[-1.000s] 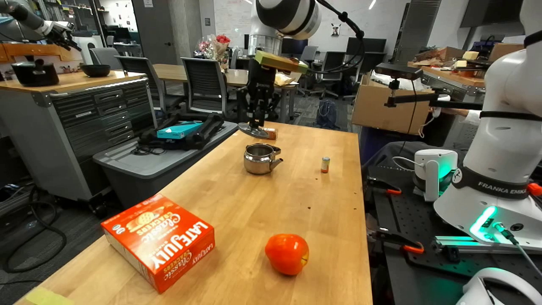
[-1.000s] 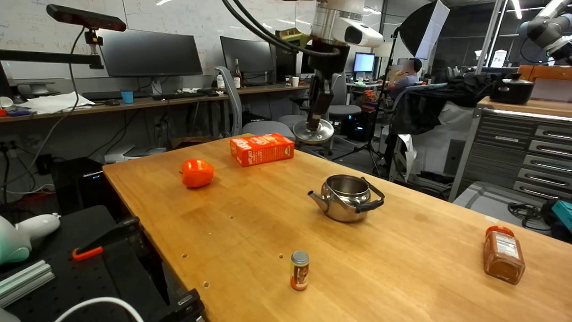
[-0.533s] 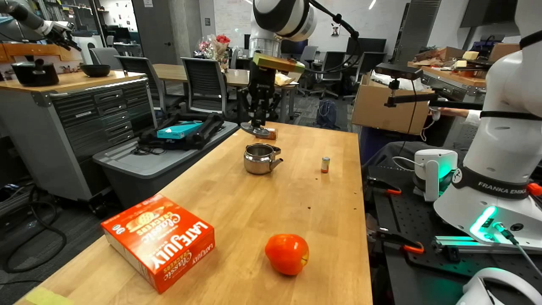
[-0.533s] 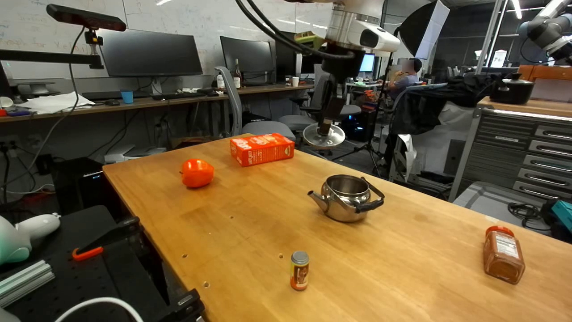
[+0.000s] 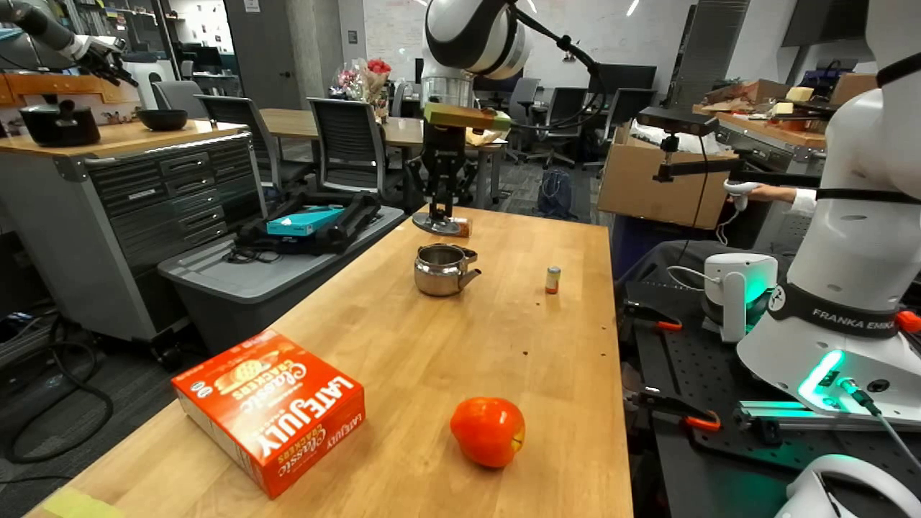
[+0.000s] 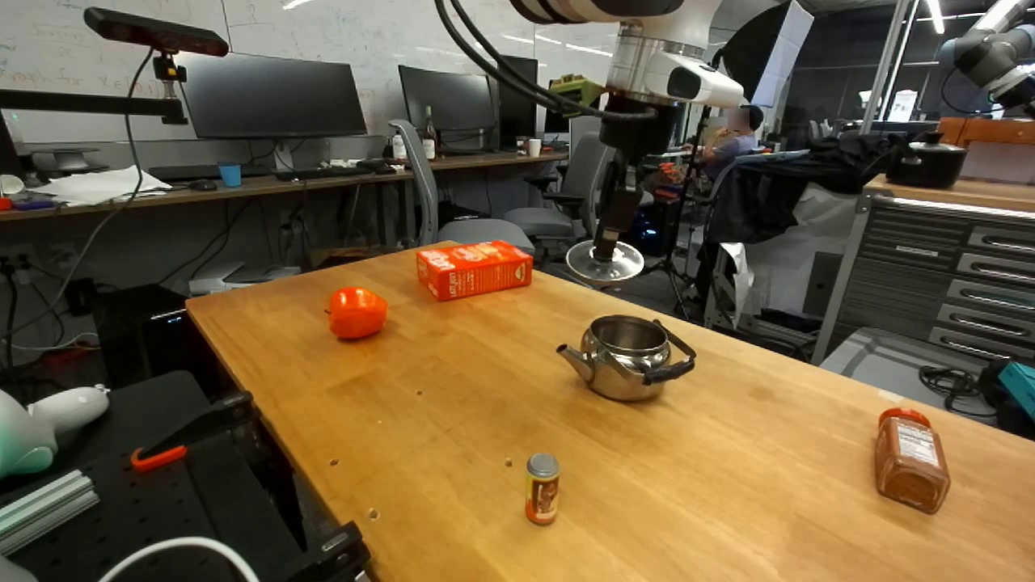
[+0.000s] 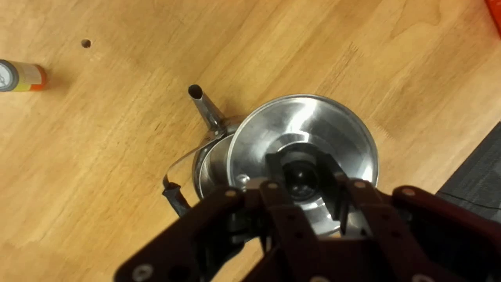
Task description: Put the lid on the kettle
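My gripper [image 7: 300,164] is shut on the dark knob of the lid, one finger on each side. The lid [image 7: 258,141] is a shiny metal disc hanging roughly level in the air. It also shows in both exterior views [image 5: 432,226] [image 6: 628,263]. The kettle [image 6: 623,376] stands upright and open on the table, its black handle folded down to one side. It also shows in an exterior view [image 5: 437,277]. In the wrist view the lid hides much of the kettle [image 7: 217,166] and sits off-centre to the right of it. A gap separates lid and kettle.
An orange cracker box [image 5: 273,410] and a red-orange fruit [image 5: 488,432] lie on the table [image 5: 432,345]. A small can [image 6: 542,489] stands on the spout side of the kettle. A brown spice jar [image 6: 911,465] lies near the table's long edge. A grey bin stands beside the table.
My gripper has carried the lid lower and closer to the kettle, moving right and down in an exterior view. The lid has become more level. The kettle has not moved.
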Motion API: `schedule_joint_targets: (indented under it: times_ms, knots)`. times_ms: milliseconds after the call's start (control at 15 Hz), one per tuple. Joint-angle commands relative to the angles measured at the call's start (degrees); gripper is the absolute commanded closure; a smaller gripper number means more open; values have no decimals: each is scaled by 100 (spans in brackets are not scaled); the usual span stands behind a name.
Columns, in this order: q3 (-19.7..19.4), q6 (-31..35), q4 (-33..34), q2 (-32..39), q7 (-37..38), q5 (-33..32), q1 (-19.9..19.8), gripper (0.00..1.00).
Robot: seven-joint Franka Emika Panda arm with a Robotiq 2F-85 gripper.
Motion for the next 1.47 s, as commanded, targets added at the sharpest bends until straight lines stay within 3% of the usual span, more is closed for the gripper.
schedule_joint_targets:
  times_ms: [0,1400]
  knots:
    - [-104,-198,337,226,347,-228,32,93]
    - [-184,-448,963,1042,369,-136,-186,93]
